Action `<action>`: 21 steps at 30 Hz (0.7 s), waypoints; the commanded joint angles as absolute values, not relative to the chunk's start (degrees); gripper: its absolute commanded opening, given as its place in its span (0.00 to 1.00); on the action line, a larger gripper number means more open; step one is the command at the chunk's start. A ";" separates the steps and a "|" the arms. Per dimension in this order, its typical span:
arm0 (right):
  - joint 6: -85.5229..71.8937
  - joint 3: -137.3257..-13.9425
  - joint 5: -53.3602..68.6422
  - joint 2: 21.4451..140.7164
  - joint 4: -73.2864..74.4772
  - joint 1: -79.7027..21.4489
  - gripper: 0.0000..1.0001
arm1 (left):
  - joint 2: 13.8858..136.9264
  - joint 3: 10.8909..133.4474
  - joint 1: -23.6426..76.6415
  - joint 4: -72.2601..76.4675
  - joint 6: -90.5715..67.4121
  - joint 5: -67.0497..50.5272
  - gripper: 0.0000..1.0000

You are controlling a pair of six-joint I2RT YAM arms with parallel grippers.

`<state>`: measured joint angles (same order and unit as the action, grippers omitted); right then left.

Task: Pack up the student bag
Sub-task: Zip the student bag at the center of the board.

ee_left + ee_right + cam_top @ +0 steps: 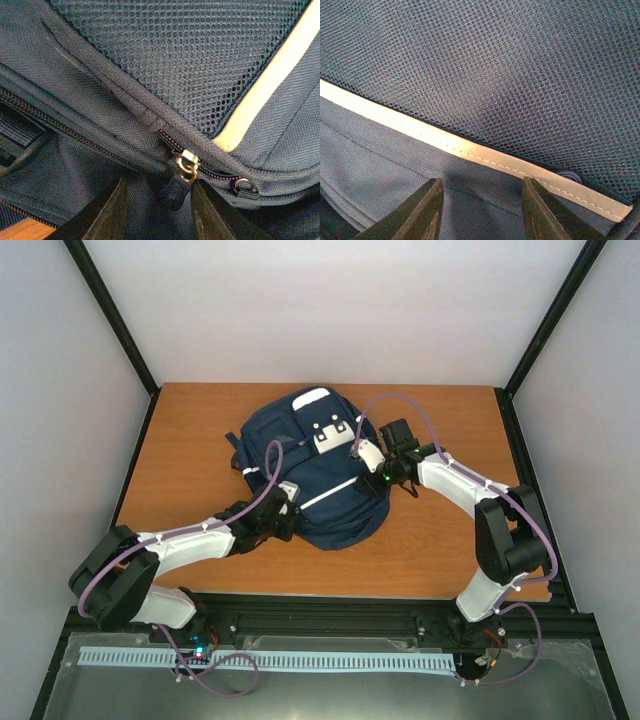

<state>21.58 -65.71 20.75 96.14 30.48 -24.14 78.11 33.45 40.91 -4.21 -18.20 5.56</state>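
- Top view: your big navy blue cloth student bag (pixel 300 462) sits on the brown wooden table (pixel 190 430).
- Left gripper (pixel 157 182) gapes around the dark zip tab (pixel 174 194); zipping seems left.
- Right gripper (pixel 481 179) is at the cloth; you cannot tell its grip.

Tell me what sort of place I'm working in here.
Probably a lab robot test cell: plain white panels in a black frame enclose a wooden tabletop, with the student bag on it and a metal mounting rail at the near edge.
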 commanded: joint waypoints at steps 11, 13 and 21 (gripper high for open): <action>21.70 -65.30 20.48 97.44 30.90 -24.39 0.44 | 78.33 33.05 40.69 -0.69 -15.32 4.31 0.02; 21.70 -65.31 20.48 97.47 30.87 -24.39 0.44 | 77.38 33.38 40.74 -1.86 -16.27 4.10 0.01; 21.73 -65.30 20.21 97.16 31.09 -24.43 0.44 | 72.59 34.02 42.34 -8.44 -21.43 1.62 0.01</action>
